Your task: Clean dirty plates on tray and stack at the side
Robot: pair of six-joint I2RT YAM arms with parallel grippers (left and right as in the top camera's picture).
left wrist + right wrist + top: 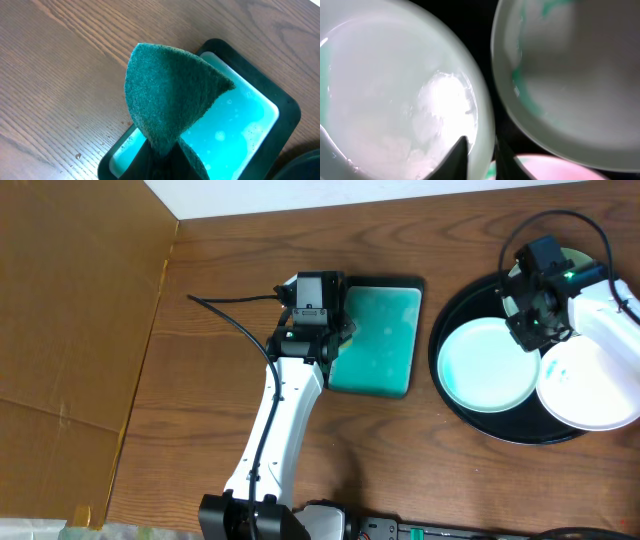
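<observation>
My left hand is clamped on a green scouring pad, held over the edge of the rectangular teal tray on the desk. My right hand sits low over the round black tray, where a pale aqua plate and a white plate lie side by side. Its narrow fingers straddle one plate's rim, and I cannot tell whether they pinch it.

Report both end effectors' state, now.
Left end effector: closed on the green scrub pad.
Right end effector: astride the rim of a plate; gripping or open cannot be told.
</observation>
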